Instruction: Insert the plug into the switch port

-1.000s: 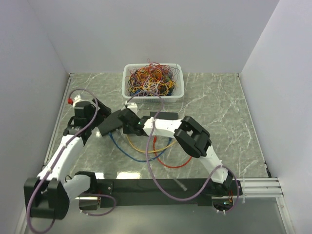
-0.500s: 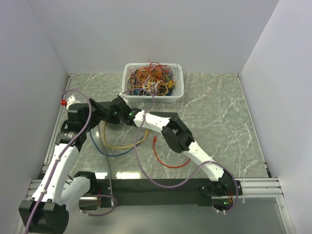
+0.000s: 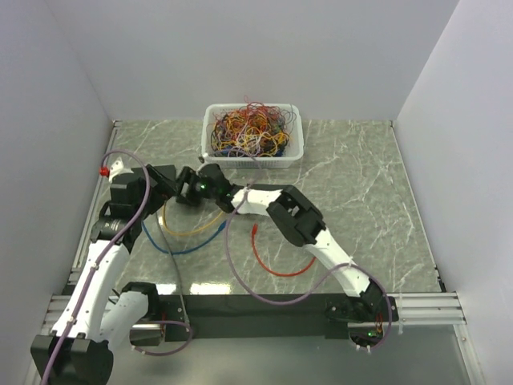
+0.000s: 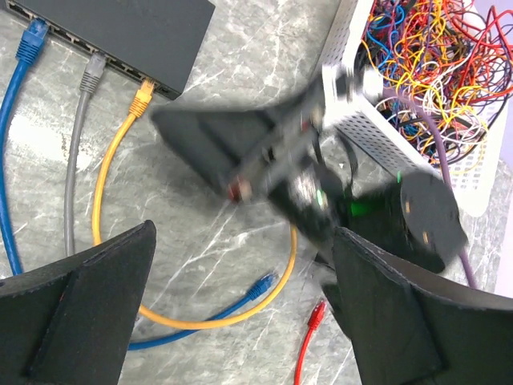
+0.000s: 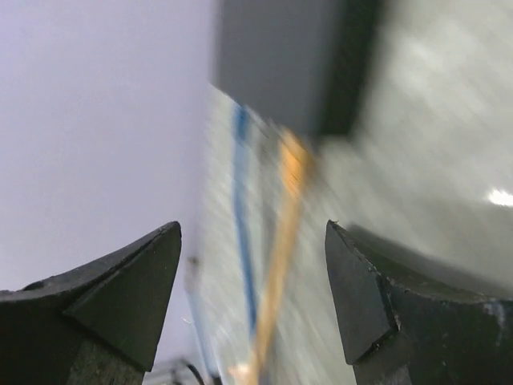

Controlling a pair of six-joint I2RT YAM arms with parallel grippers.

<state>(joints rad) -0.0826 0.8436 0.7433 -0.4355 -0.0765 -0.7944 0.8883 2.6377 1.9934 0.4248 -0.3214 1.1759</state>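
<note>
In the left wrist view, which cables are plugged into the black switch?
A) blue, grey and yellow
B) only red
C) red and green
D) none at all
A: the blue plug, the grey plug and the yellow plug sit side by side in ports of the switch, while the red plug lies loose, away from it.

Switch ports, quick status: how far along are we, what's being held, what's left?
Done: the blue plug, grey plug and yellow plug sit in the switch. In hand: nothing; the left gripper and right gripper are both open and empty. Left: the red plug lies loose on the table beside a loose blue plug end, so at least one insertion looks outstanding.
</note>
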